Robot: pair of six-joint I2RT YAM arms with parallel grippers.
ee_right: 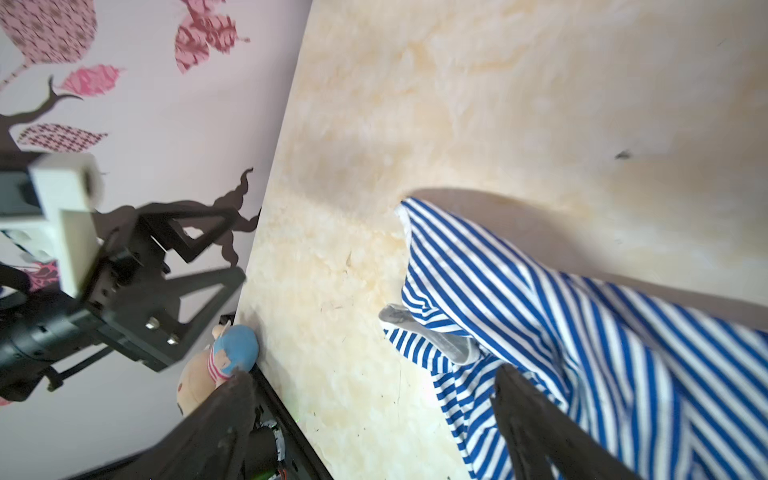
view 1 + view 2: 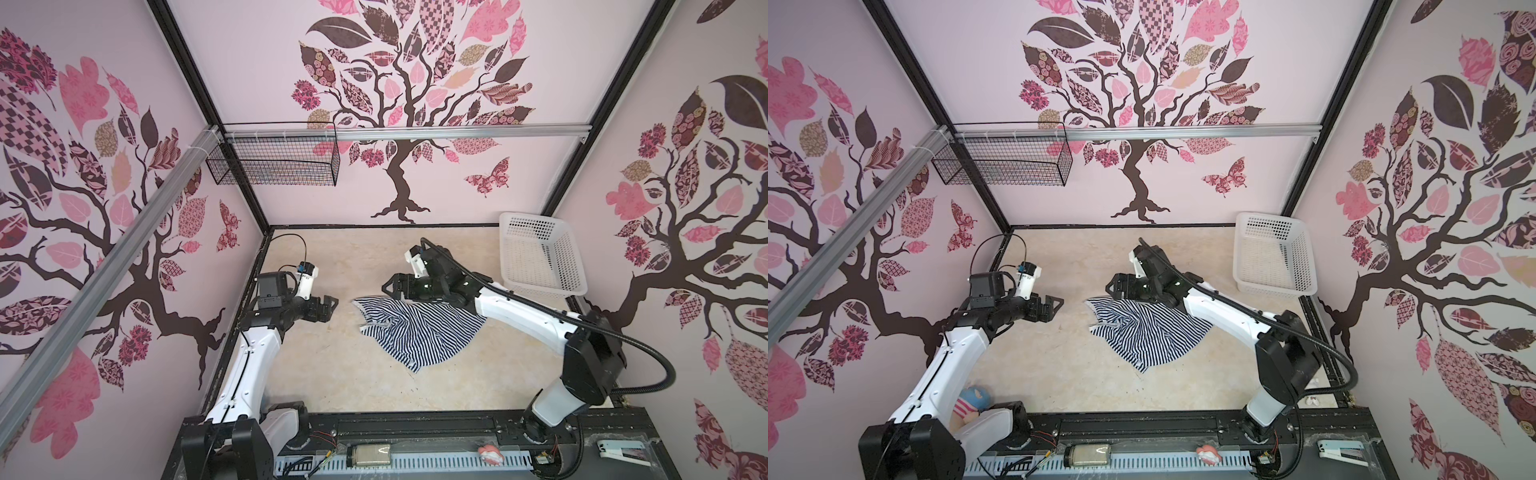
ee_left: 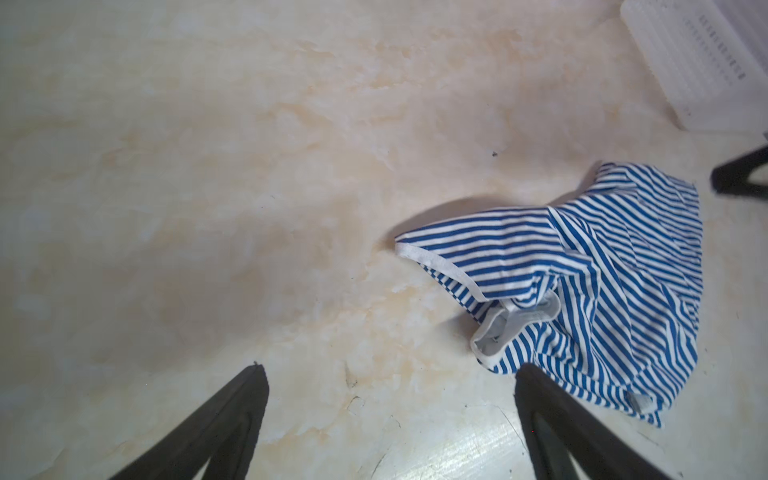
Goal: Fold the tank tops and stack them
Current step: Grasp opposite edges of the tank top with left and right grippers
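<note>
**Bunched layers risking a bad pinch**

The right tool [image 2: 390,289], spread wide, is hovering at the far edge of the tank top [image 2: 415,328]. Closing here would likely be gathering crumpled layers together. The top is lying mid-desk [image 2: 332,374], its long axis running roughly left to right and its white-edged straps pointing toward the spread left tool [image 2: 330,308].
</note>
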